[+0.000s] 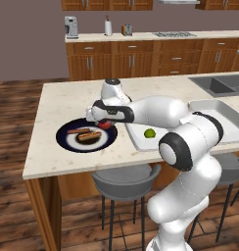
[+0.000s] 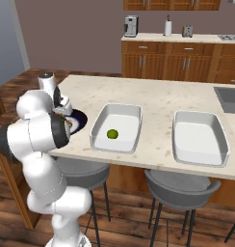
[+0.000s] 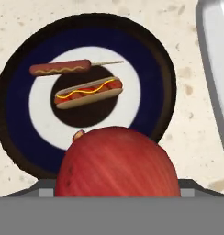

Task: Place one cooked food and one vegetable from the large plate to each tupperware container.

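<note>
Red onion (image 3: 116,163) clamped in end effector (image 3: 116,193) above navy-rimmed large plate (image 3: 22,82) bearing hot dog (image 3: 88,92)

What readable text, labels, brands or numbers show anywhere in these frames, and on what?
None readable.
Silver coffee machine on the back counter: no legible marking.
Round dark-rimmed large plate, white rectangular tupperware containers: plain, unlettered.
Yellow squiggles on the hot dog are mustard, not writing.

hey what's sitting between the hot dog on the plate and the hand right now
A red onion is there, clamped in the hand, just above the near rim of the large plate, with the hot dog beyond it at the centre. The hand view shows this.
</note>
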Controlling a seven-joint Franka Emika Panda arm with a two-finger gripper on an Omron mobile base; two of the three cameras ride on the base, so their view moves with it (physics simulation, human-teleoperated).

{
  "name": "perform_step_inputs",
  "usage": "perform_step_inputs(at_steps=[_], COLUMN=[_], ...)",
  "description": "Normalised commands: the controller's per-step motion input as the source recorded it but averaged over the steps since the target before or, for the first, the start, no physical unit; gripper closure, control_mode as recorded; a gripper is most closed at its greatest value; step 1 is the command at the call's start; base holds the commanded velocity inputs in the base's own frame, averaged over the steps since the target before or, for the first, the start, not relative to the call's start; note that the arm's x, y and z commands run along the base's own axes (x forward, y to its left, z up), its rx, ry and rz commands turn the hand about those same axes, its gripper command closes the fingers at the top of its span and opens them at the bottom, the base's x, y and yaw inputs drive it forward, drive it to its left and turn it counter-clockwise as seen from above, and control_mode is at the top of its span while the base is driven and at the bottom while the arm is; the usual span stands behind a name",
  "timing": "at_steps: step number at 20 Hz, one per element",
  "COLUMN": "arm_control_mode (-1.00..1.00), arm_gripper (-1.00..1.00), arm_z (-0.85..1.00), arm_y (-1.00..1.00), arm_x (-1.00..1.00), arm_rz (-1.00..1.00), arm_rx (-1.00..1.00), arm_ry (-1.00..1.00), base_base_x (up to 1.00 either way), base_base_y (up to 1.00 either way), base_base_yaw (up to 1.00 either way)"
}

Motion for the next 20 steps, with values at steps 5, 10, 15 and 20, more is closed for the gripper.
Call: perform_step_inputs(at_steps=[5, 10, 15, 20], arm_control_mode=[-1.0, -1.0, -1.0, -1.0], arm_gripper=[1.0, 1.0, 1.0, 1.0], arm_z=[0.61, 0.23, 0.03, 0.0], arm_y=[-0.99, -1.0, -1.0, -1.0], arm_x=[0.0, 0.0, 0.0, 0.0], arm_rz=[-0.14, -0.17, -0.17, -0.12], arm_rx=[0.0, 0.0, 0.0, 0.01], arm_ry=[-0.01, 0.0, 0.0, 0.0], base_base_x=[0.0, 0.0, 0.0, 0.0], base_base_y=[0.0, 0.0, 0.0, 0.0], base_base_yaw=[0.0, 0.0, 0.0, 0.0])
